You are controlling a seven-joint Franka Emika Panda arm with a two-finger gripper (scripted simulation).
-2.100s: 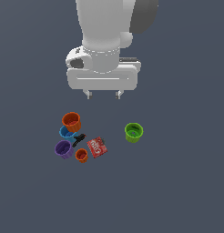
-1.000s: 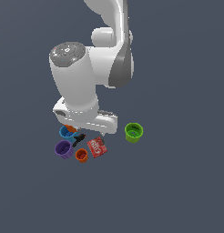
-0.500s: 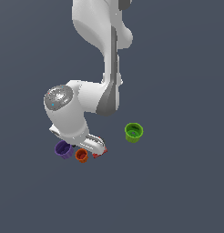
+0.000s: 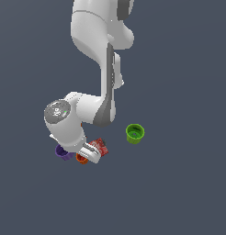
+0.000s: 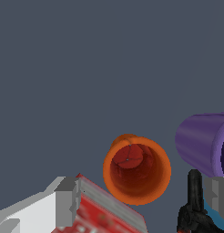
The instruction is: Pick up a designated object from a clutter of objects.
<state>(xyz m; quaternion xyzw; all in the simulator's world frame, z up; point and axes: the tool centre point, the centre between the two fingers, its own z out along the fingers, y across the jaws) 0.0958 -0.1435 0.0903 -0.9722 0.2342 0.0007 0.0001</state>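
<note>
The smallest orange cup (image 5: 136, 170) stands upright, ribbed, with a dark red inside. In the exterior view the same cup (image 4: 81, 158) peeks out just under the white hand. My gripper (image 5: 141, 184) is open, one grey finger (image 5: 66, 200) over the red packet (image 5: 104, 217), the other finger (image 5: 217, 193) by the purple cup (image 5: 200, 143). The orange cup lies between and slightly ahead of the fingertips, untouched. In the exterior view the gripper (image 4: 90, 154) is low over the clutter.
A black tool (image 5: 193, 202) and a blue sliver (image 5: 213, 215) sit beside the purple cup (image 4: 63, 153). The red packet (image 4: 101, 146) lies on the exterior view's right of the hand. A green cup (image 4: 134, 133) stands apart, further right. The arm hides other cups.
The arm has dropped from high above and swung toward the exterior view's left, bringing the hand down over the clutter. It now covers the larger orange cup, blue cup and tool.
</note>
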